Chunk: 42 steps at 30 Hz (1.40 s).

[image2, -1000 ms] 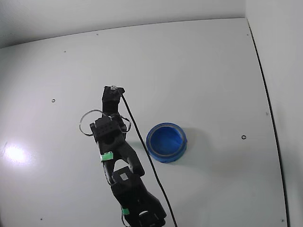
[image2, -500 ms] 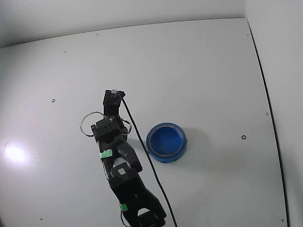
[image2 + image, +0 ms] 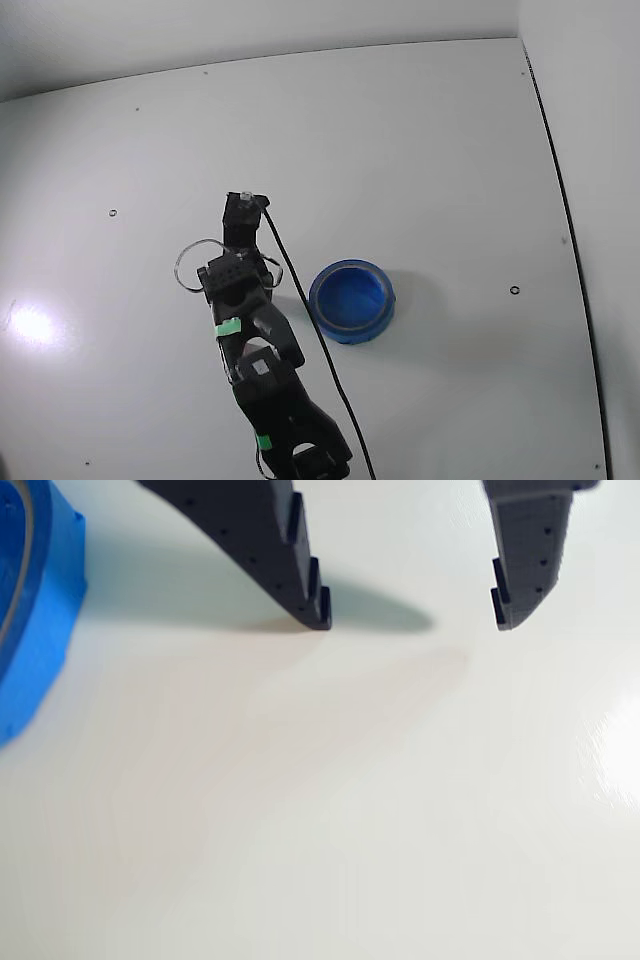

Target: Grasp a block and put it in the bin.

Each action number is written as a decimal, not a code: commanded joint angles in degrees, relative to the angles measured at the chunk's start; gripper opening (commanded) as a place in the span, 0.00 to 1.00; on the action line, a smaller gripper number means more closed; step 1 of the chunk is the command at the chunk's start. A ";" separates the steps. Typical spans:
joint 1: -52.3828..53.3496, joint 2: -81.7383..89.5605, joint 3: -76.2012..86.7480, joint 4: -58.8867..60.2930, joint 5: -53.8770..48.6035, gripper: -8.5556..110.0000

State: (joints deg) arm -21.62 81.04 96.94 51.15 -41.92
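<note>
Looking down through my wrist view, I see my pincer (image 3: 413,620) about half open, its two black fingers (image 3: 295,570) coming in from the top edge with bare white table (image 3: 330,810) between the tips and nothing held. The left finger's tip sits on or just above its own dark shadow on the table, so it is very close to the surface; the right finger's tip ends at about the same height in the picture, well apart from the left one. The bin (image 3: 35,600) shows only as a slice of blue wall and rim at the left edge of the wrist view, off to the side of my left finger and not touching it. In the fixed view the bin (image 3: 351,300) is a round blue bowl sitting upright on the table (image 3: 400,150), just to the right of my arm (image 3: 250,330), with a black cable (image 3: 300,300) running down between the arm and the bowl's left side. My pincer itself is hidden under the wrist in the fixed view, so only the wrist view shows how far it is open. The block I cannot find in either view; the bowl's inside looks plain blue from above, though the picture is too small for me to be sure about it. A bright glare spot (image 3: 30,325) lies on the table far to the left in the fixed view.
</note>
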 commanded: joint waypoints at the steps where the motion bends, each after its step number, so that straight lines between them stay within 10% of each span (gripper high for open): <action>1: -0.35 15.12 9.49 -0.18 0.44 0.27; 42: -10.11 25.05 23.29 -0.97 6.50 0.27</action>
State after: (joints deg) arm -31.29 108.02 121.73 51.33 -34.98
